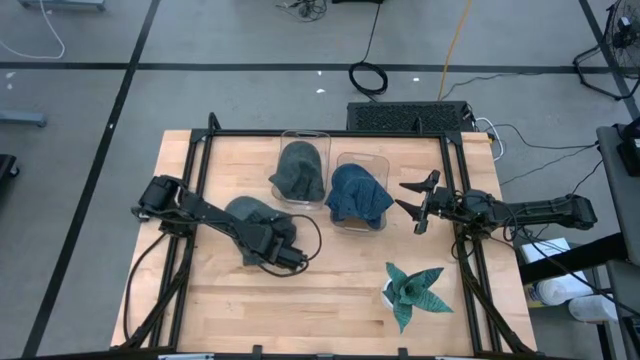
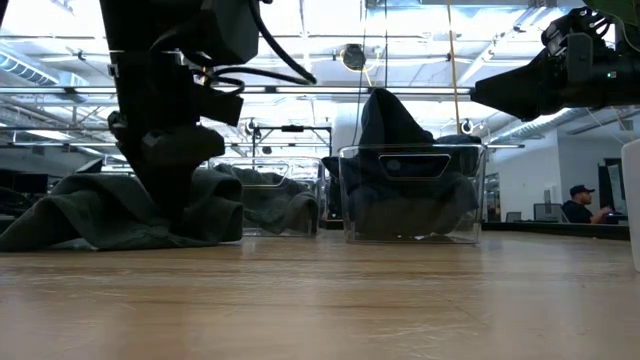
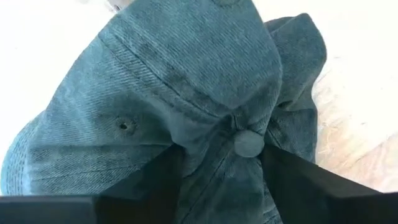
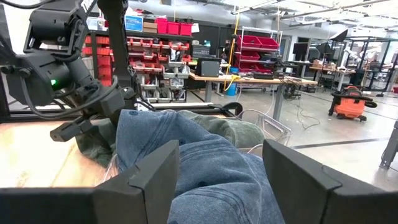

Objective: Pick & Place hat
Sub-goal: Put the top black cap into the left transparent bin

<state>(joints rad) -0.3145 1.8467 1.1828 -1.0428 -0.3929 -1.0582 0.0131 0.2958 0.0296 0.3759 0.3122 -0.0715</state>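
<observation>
The left gripper is seen lowered onto the green hat on the table, fingers straddling its crown button, grasp undetermined. The right gripper, spread wide, is held beside the bins.

Light falls evenly from above in the high view, and the wooden table is bright with only faint, soft shadows beside the arms and the plant. In the low view the room behind glows strongly through ceiling lights and windows, so the left arm and the clear bin stand nearly as silhouettes against it; the near tabletop is soft and out of focus. The left wrist view is overexposed around the green hat, the wood washed to near white, while the cloth's weave is crisp. The right wrist view is well lit, its far shelves sharp and the near blue hat slightly soft.
</observation>
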